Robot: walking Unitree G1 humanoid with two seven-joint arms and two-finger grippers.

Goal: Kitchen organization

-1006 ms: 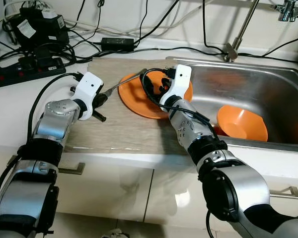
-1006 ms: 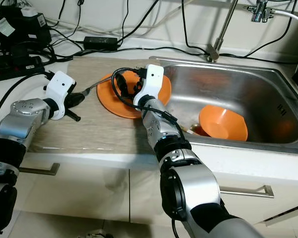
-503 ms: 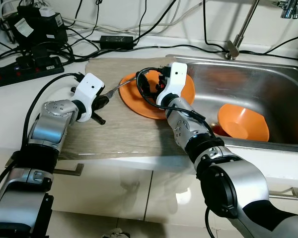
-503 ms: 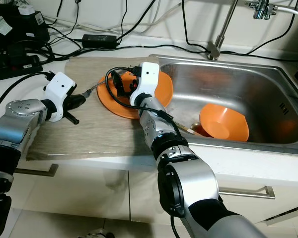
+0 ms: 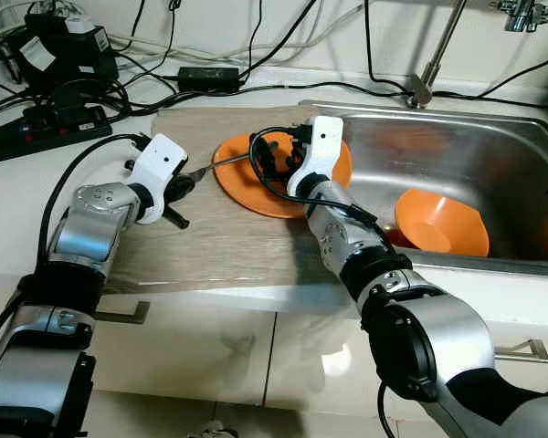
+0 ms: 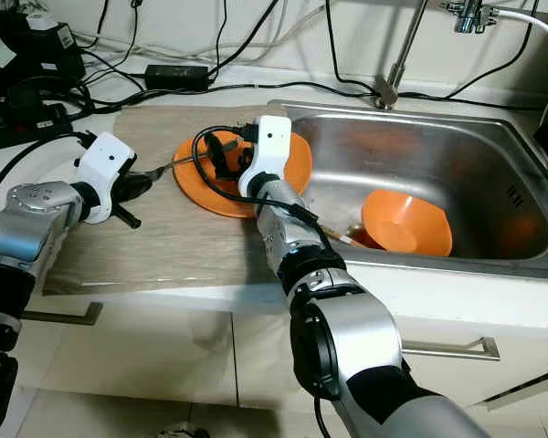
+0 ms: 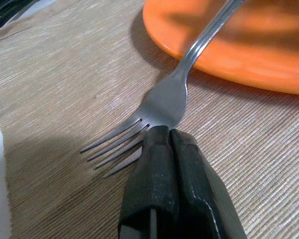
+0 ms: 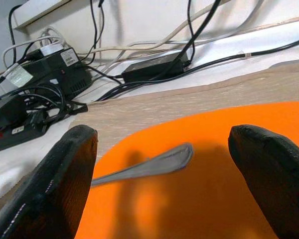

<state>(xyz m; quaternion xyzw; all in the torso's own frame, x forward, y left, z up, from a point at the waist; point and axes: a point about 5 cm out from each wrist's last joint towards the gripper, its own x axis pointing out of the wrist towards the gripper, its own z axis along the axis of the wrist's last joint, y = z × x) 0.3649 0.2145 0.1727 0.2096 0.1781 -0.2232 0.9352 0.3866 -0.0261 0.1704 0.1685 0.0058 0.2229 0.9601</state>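
Now my left gripper (image 7: 164, 137) is clamped on the fork (image 7: 159, 107) by its head, handle lying across the orange plate (image 5: 256, 178) on the mat near the bench's sink edge. My right gripper (image 8: 164, 169) hovers spread wide above that plate, likely to steady it.

The head views were bright and evenly lit, sharp across the bench (image 5: 9, 228), with straight lines bowing slightly toward the edges. The steel sink (image 5: 493, 173) carried soft glare and orange reflections on its walls, and the cabinet doors (image 5: 228, 351) below showed pale sheen. In the left wrist view the fork (image 7: 159, 107) cast a soft shadow on the woven mat (image 7: 55, 89), while the near black fingers (image 7: 162, 184) were blurred. In the right wrist view the fingers (image 8: 65, 174) loomed dark and unfocused.
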